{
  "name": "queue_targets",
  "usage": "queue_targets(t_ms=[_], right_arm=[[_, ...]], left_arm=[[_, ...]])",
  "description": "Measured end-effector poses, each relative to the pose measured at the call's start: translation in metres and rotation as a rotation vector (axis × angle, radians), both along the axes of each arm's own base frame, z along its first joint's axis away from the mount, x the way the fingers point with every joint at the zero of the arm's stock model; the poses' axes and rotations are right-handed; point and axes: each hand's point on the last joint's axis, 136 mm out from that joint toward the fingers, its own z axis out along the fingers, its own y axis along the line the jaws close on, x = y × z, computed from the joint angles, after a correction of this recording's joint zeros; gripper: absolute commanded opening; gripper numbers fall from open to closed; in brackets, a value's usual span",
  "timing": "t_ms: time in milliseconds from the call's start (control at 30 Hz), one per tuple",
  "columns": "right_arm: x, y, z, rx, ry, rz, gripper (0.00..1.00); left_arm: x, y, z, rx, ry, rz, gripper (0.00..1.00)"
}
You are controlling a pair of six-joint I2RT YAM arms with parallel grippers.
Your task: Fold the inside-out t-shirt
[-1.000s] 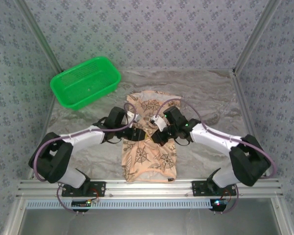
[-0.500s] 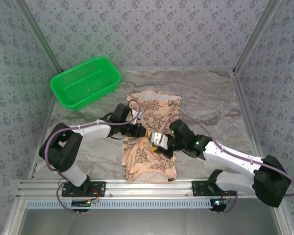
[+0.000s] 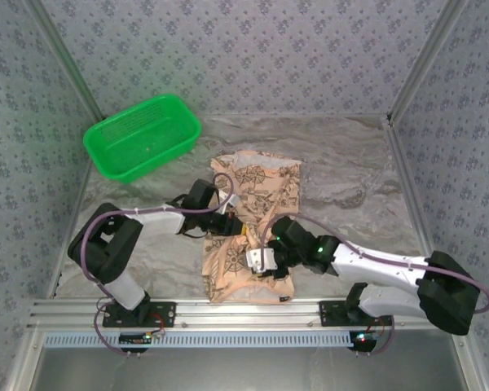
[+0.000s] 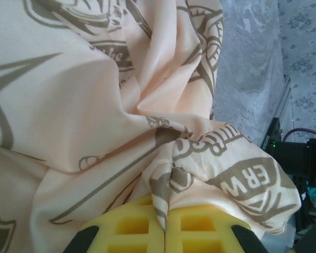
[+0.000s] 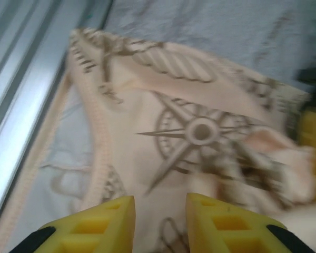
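Observation:
The tan-peach t-shirt (image 3: 257,187) with brown compass prints lies crumpled down the middle of the table, reaching the front edge. My left gripper (image 3: 238,225) is at the shirt's left-middle part. In the left wrist view its yellow fingers (image 4: 200,224) are shut on a pinched fold of the t-shirt (image 4: 171,182). My right gripper (image 3: 255,262) hovers over the shirt's lower part. In the right wrist view my right gripper (image 5: 160,219) is open over the printed cloth (image 5: 200,132), with nothing between its fingers.
A green plastic basket (image 3: 143,136) stands at the back left. The metal rail (image 3: 244,309) runs along the table's front edge, just below the shirt's hem. Patterned walls close in the left, right and back sides. Bare marbled tabletop (image 3: 354,171) lies right of the shirt.
The left gripper shut on a fold of the shirt. The right gripper moved toward the front edge over the shirt's lower part and opened. The shirt's upper part stayed as it was.

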Motion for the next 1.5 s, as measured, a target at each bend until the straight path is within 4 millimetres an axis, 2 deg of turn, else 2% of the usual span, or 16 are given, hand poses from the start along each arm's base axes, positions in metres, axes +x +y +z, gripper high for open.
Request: queue_targets(t_ms=[167,333,433,500,567,633,700,800,833,933,1033,1133,1233,1367,1500], right_arm=[[0.030,-0.004,0.019,0.063,-0.044,-0.117,0.35],[0.048,0.003,0.004,0.025,-0.091,-0.189,0.34],[0.064,0.001,-0.009,-0.014,-0.156,-0.273,0.23],[0.074,-0.004,-0.012,-0.031,-0.192,-0.333,0.21],[0.083,-0.009,-0.010,-0.037,-0.228,-0.388,0.16],[0.092,-0.015,-0.004,-0.029,-0.263,-0.439,0.01],[0.097,-0.021,0.002,-0.014,-0.283,-0.474,0.00],[0.095,-0.026,0.014,0.033,-0.251,-0.468,0.00],[0.093,-0.027,0.022,0.071,-0.230,-0.454,0.00],[0.086,-0.027,0.056,0.221,-0.171,-0.416,0.00],[0.077,-0.028,0.081,0.331,-0.126,-0.373,0.00],[0.070,-0.028,0.093,0.391,-0.077,-0.335,0.00],[0.070,-0.033,0.089,0.404,-0.022,-0.338,0.00],[0.070,-0.037,0.072,0.381,0.038,-0.357,0.00],[0.075,-0.045,0.048,0.335,0.117,-0.421,0.00]], left_arm=[[-0.009,-0.005,0.006,-0.038,0.001,-0.037,0.02],[-0.015,-0.012,0.018,-0.090,-0.011,-0.073,0.01],[-0.018,-0.015,0.023,-0.113,-0.014,-0.089,0.01],[-0.020,-0.017,0.025,-0.122,-0.013,-0.100,0.00],[-0.022,-0.017,0.025,-0.130,-0.013,-0.108,0.00],[-0.025,-0.017,0.025,-0.139,-0.004,-0.115,0.00],[-0.028,-0.017,0.025,-0.145,0.004,-0.124,0.02],[-0.032,-0.019,0.024,-0.145,-0.006,-0.145,0.07],[-0.033,-0.019,0.024,-0.142,-0.010,-0.148,0.13],[-0.032,-0.019,0.018,-0.122,-0.027,-0.148,0.18],[-0.025,-0.018,0.002,-0.067,-0.022,-0.139,0.40],[-0.018,-0.021,-0.012,-0.023,-0.015,-0.139,0.45],[-0.018,-0.021,-0.016,-0.016,-0.011,-0.139,0.46],[-0.017,-0.020,-0.010,-0.015,-0.027,-0.135,0.47],[-0.014,-0.016,0.019,-0.040,-0.086,-0.118,0.48]])
